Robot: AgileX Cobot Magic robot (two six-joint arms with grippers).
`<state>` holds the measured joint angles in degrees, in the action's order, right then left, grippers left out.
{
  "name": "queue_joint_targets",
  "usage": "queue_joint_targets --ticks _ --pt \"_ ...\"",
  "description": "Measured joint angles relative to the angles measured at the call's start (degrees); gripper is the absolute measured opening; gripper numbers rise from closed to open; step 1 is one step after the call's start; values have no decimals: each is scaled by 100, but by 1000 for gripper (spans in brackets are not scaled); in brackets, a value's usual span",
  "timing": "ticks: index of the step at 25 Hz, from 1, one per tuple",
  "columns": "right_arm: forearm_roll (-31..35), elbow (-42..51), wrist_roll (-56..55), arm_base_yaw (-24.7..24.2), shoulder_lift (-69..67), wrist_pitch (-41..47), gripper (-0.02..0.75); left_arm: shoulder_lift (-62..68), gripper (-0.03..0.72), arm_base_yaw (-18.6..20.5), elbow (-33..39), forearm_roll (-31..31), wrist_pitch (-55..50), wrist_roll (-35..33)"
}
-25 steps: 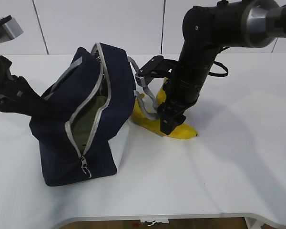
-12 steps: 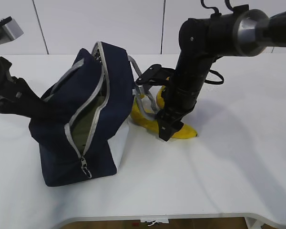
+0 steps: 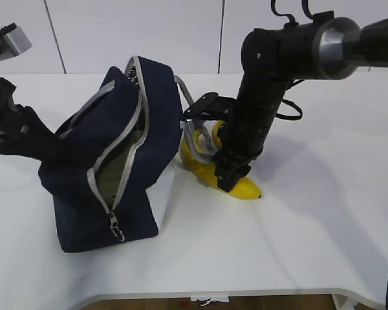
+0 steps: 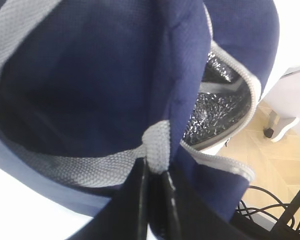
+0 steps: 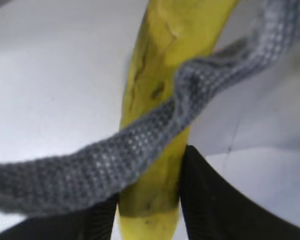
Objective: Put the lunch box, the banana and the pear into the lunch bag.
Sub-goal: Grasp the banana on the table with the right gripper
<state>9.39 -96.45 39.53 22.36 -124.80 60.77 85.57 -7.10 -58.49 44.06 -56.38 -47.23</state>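
Banana (image 3: 240, 186) clamped in the down-reaching right claw (image 3: 225, 173); left claw (image 4: 155, 200) pinches lunch bag (image 3: 116, 161).

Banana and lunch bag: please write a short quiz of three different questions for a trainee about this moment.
1. True or false: the right end effector is closed on the banana.
2. What lies across the banana in the right wrist view? A) a zipper pull B) a grey webbing handle C) a cable
3. Fill in: the left end effector pinches the grey webbing of the ____.

Key:
1. True; a finger sits on each side of the fruit.
2. B.
3. Lunch bag, whose zipper stands open.
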Motion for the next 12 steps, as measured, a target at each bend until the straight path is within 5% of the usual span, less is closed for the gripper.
queue_joint_targets --ticks 12 --pt "40 0 -48 0 0 648 265 0 6 0 0 -10 -12 0"
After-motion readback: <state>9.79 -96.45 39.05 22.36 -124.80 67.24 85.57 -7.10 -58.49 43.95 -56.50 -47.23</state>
